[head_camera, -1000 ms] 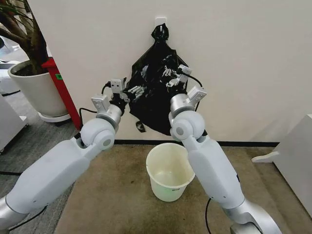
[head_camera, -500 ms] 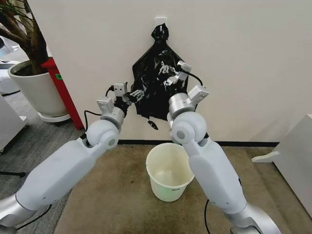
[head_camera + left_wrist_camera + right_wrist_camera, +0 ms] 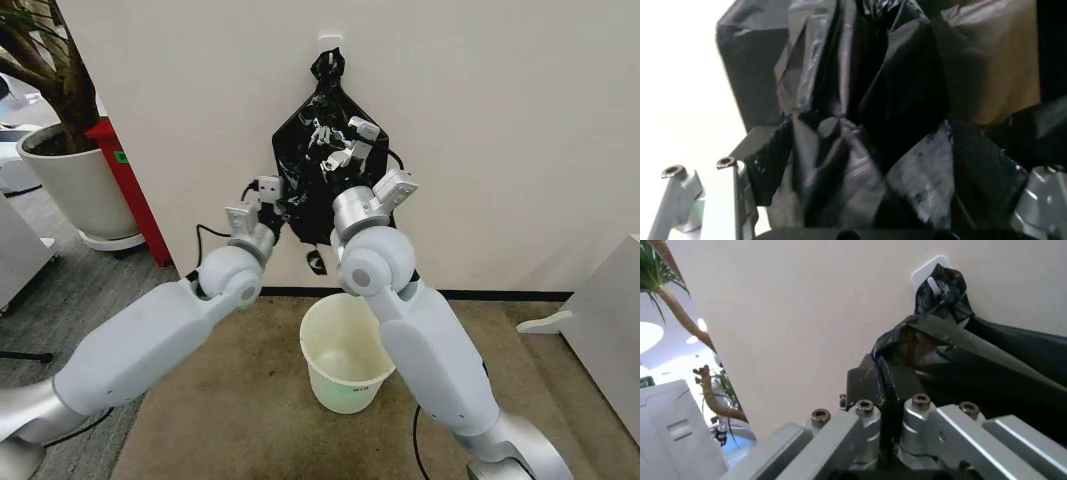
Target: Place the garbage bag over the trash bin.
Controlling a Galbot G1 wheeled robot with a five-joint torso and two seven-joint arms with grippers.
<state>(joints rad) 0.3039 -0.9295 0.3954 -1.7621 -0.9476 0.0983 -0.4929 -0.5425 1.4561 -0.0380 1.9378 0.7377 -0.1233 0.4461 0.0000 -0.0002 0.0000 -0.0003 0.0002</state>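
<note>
Head view: both grippers, left (image 3: pixel 284 196) and right (image 3: pixel 331 146), pinch the bag (image 3: pixel 305 215) hanging on the wall hook (image 3: pixel 329 43). Bin (image 3: pixel 348 351) sits bare on the floor below, so nothing is covered yet.

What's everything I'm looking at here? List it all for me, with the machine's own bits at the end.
garbage bag: one, glossy black, crinkled, hanging against the wall from a hook, above the bin.
hook: one, white, on the wall, holding the bag's knotted top.
trash bin: one, white, round, on the brown carpet below the bag.
planter: one, white, with a tree, far left.
red panel: one, leaning by the planter.
white cabinet: one, at the right edge.
left gripper: grey, clamped on the bag's lower part.
right gripper: grey, clamped on the bag higher up.
</note>
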